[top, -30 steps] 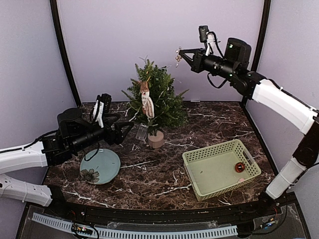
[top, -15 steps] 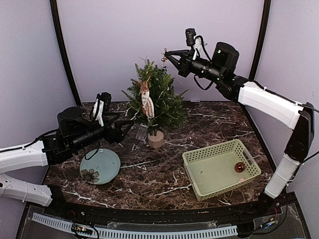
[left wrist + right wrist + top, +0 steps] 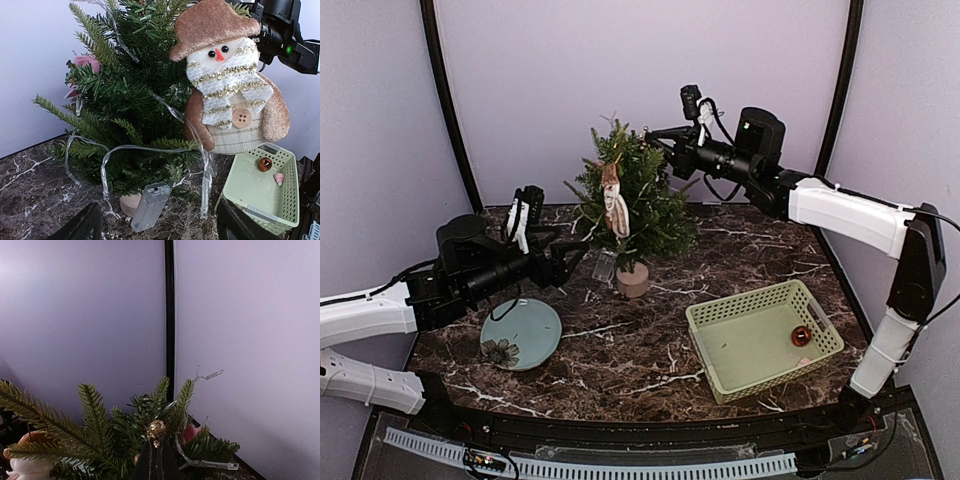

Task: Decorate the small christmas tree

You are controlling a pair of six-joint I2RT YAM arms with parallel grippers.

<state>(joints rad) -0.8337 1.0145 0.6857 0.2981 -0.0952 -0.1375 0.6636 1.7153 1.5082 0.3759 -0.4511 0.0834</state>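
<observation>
The small christmas tree (image 3: 638, 200) stands in a beige pot (image 3: 633, 281) at the back middle of the table. It carries a snowman ornament (image 3: 613, 205) and a clear light string. At the tree's upper right side my right gripper (image 3: 654, 134) is shut on a gold glitter ornament (image 3: 156, 429), with the tips among the top branches (image 3: 125, 432). A pink ornament (image 3: 190, 432) hangs just beyond it. My left gripper (image 3: 570, 262) stands open left of the pot, holding nothing. It faces the snowman (image 3: 227, 95) and a dangling clear battery box (image 3: 150, 206).
A pale green basket (image 3: 820, 330) at the right front holds a small red-brown ornament (image 3: 801, 336). A light blue plate (image 3: 521, 333) with a flower print lies at the left front. Lilac walls close in the back and sides.
My right arm has swung left and down, bringing the gold ornament from open air to the top of the tree. The left arm has not moved.
</observation>
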